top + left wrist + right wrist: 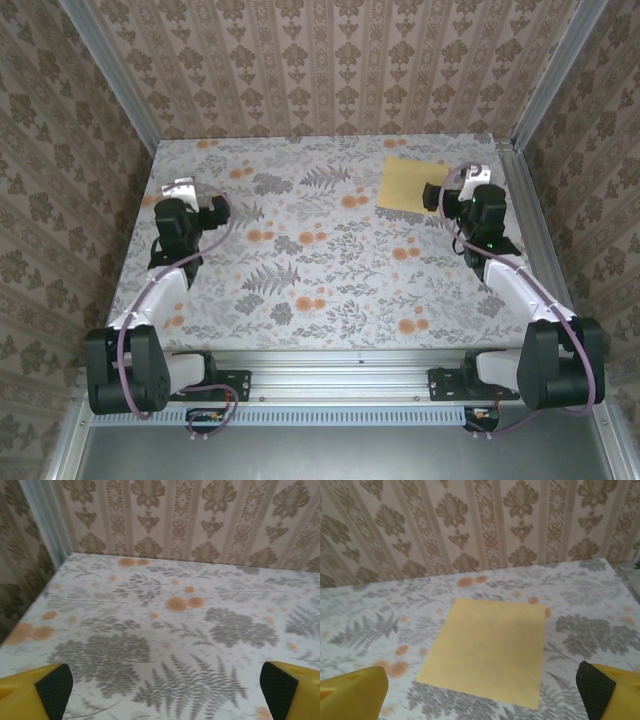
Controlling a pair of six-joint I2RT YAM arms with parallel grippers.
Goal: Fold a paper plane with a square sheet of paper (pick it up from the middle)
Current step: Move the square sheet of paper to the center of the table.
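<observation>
Mustard-yellow square sheet of paper (406,184), where does it lie?

Flat on the table (330,290), at the far right, close to the right edge and a little short of the far wall (330,60)

Folded at all?

I see no crease in the view from the right wrist; the square sheet of paper (487,647) looks plain and smooth, with its corners down on the fern and orange flower print

And the right gripper (436,195)?

From above it sits over the right side of the sheet and hides part of that edge. Whether it touches the paper I cannot tell

How do its fingers stand?

Spread wide. In its own camera the right gripper (480,695) has one yellow finger at the left corner and one black pad (595,690) at the right corner, with the near edge of the sheet between them. It pinches nothing

The other arm?

The left gripper (213,208) is over the left side of the table, well apart from the paper

Spread or pressed together?

Spread just as wide. From the left wrist the left gripper (165,692) has its black pads (52,690) at the two bottom corners, and between them is printed table and nothing held
</observation>
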